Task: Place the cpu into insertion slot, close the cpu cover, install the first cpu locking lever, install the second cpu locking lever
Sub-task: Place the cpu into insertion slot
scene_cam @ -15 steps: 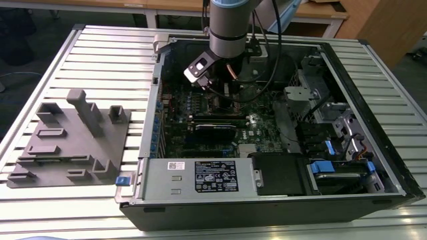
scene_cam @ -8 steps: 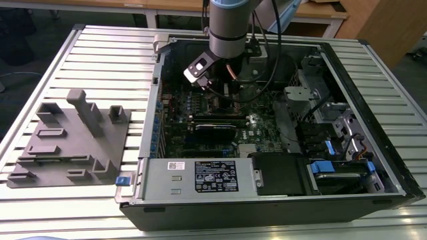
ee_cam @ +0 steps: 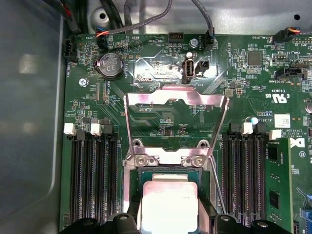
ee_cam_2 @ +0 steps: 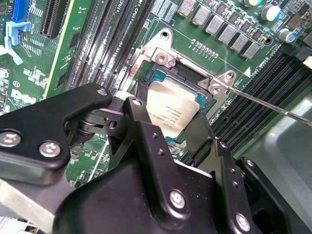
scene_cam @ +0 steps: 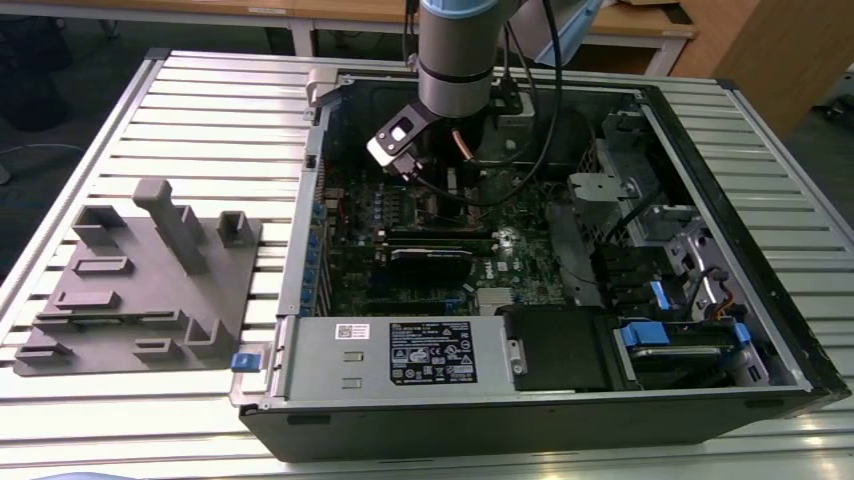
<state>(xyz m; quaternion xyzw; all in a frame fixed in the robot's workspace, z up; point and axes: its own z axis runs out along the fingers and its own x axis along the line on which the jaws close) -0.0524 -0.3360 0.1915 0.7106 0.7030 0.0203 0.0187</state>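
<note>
**Gripper [ee_cam_2: 170,117] clamped on the cpu at the insertion slot**

Its fingers press on two opposite edges of the cpu [ee_cam_2: 175,105], holding the chip at the insertion slot [ee_cam_2: 187,80]. I cannot tell whether the chip is fully seated. As I judge it, placing it well means keeping it level and square to the socket's rim. It should go straight down with no sideways slide, gripped no harder than needed.

The cpu cover [ee_cam: 175,100] stands open off the slot's hinge side. The thin locking lever [ee_cam_2: 263,101] runs out beside the socket, so both leave the chip's way free.

In the exterior view the arm [scene_cam: 454,60] enters the computer case [scene_cam: 534,425] toward twelve o'clock. A grey fixture block [scene_cam: 134,270] lies at nine o'clock of the case.

There is fine print on the chip's top and white lettering on the motherboard [ee_cam: 146,68]. A black label [scene_cam: 430,352] sits at six o'clock. I read none of it off.
</note>
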